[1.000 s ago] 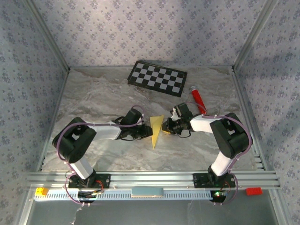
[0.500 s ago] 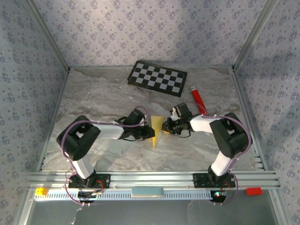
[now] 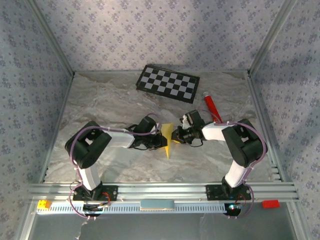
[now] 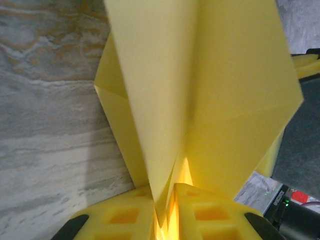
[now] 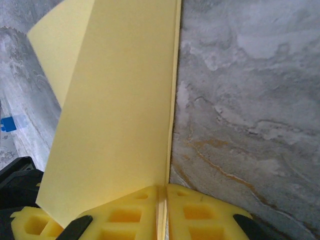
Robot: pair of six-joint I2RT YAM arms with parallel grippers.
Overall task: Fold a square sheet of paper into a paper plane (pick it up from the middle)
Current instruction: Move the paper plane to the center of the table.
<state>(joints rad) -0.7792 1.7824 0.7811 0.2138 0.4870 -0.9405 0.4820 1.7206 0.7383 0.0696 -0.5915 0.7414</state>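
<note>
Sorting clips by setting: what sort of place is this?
Probably a robot-lab recording cell: wallpapered walls in aluminium framing, a checkerboard panel like a calibration target, and a slotted rail bearing the left arm and right arm holding yellow paper.

paper plane [image 4: 210,75]: matt yellow paper (sharp creases) | table [image 5: 240,100]: crumpled silvery marbled sheet

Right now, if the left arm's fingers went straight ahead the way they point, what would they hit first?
Probably the table top, just under the folded paper both arms pinch; depth is unclear.
</note>
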